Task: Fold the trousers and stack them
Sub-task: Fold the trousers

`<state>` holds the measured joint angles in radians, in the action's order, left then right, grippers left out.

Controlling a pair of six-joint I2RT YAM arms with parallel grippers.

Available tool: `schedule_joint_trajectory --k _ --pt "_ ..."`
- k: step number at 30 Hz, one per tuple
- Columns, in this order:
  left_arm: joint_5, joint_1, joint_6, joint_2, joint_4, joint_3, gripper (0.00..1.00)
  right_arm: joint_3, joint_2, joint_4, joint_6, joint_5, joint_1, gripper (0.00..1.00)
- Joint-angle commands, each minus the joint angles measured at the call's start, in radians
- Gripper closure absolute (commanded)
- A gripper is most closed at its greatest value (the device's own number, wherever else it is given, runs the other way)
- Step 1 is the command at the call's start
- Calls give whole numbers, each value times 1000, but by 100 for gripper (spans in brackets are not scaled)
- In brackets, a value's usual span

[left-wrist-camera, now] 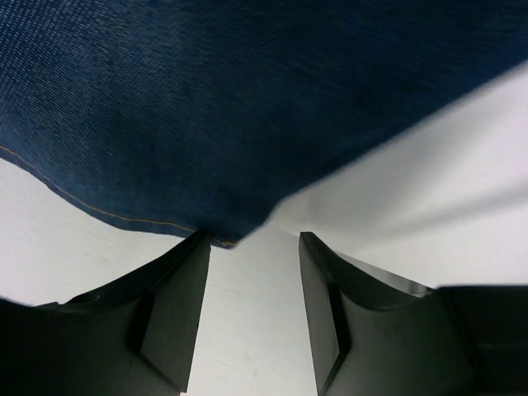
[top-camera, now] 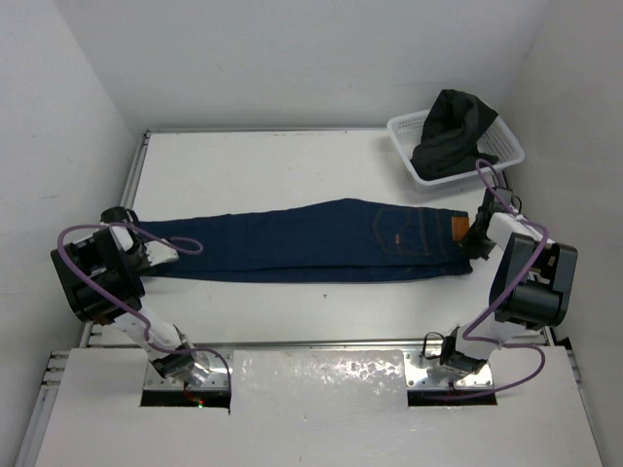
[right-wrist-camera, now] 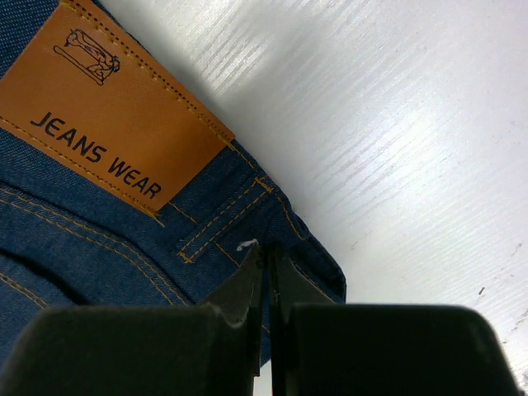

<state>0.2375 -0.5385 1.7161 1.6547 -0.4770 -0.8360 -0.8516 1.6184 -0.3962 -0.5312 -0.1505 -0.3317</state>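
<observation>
Trousers (top-camera: 311, 243): left gripper (left-wrist-camera: 254, 239) part open, holds nothing, hem corner (left-wrist-camera: 216, 221) right at fingertips. Right gripper (right-wrist-camera: 266, 252) closed to slit over waistband corner, beside tan patch (right-wrist-camera: 107, 99); can't tell if denim pinched. Jeans flat, full length across table (top-camera: 292, 165), hems left, waist right. Looks halved lengthwise; crosswise folds and stacking not done. Basket (top-camera: 506, 146) far right holds dark garment (top-camera: 453, 131).

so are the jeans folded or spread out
Spread out: the long dark navy denim trousers lie full length across the white table, no crosswise fold.
</observation>
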Motion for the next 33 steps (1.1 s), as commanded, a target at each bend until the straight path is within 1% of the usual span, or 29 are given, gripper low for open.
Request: schedule_joint_trajectory --k 1,4,6,8,9,12,13,15,16,18,19,20,24,27,33 --pt "40 -11 27 25 103 -38 54 -21 -29 28 31 -29 0 100" --pt "25 -15 49 17 65 -45 54 -20 -38 28 40 -27 2 100" --pt "-10 -17 69 2 32 -37 54 -18 -43 28 40 -21 2 100" --pt "-21 -15 85 -10 89 3 54 -12 -49 31 40 -17 2 100" --pt "-15 -17 86 -12 151 17 54 -10 -51 33 40 -15 0 100" --pt "9 -17 74 7 192 28 60 -14 -52 36 42 -8 0 100" --pt "10 -17 68 14 190 23 68 -15 -52 36 42 -8 0 100" --pt "5 -18 54 17 193 20 76 -15 -52 40 43 -4 2 100" --pt "0 -18 50 17 199 21 85 -15 -52 40 43 -4 0 100" --pt "-3 -18 45 16 202 20 92 -17 -55 40 43 -4 0 100" --pt "0 -20 42 14 202 15 98 -17 -57 40 46 -3 2 100" --pt "5 -20 33 14 202 11 100 -18 -60 39 50 -4 0 100" --pt "6 -28 -4 4 146 -40 100 -35 -86 20 69 -9 2 100" --pt "-26 -37 -41 -9 110 -104 100 -47 -121 7 77 -12 0 100" --pt "-76 -52 -116 28 8 -235 100 -55 -198 -9 100 -29 -1 100"
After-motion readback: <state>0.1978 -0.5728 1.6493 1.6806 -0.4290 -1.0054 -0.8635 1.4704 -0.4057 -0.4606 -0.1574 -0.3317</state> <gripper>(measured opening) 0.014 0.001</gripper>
